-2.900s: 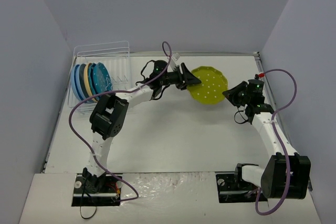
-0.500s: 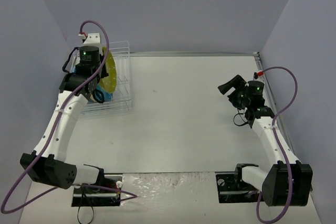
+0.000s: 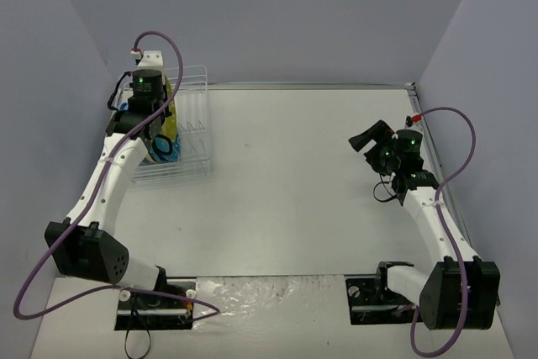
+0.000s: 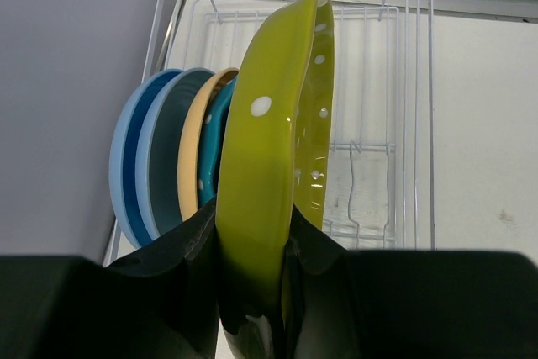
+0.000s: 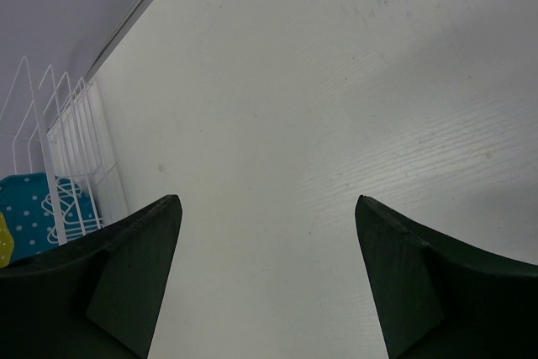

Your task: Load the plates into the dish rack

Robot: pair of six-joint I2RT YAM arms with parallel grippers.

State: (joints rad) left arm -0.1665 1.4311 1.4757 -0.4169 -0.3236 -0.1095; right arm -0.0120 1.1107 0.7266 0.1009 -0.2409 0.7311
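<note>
1 lime plate [image 4: 269,174] clamped on edge in left jaws at rack [image 4: 361,147], just beside 4 upright plates [image 4: 160,166]; right jaws wide apart over table [image 5: 294,81].

All views share the dish rack [image 3: 195,136] (left nearest).

Readable text: none, any view.
Lime green plate [image 4: 265,166]: white dots only, no lettering.
Dish rack [image 4: 370,147]: no legible tag.
</note>
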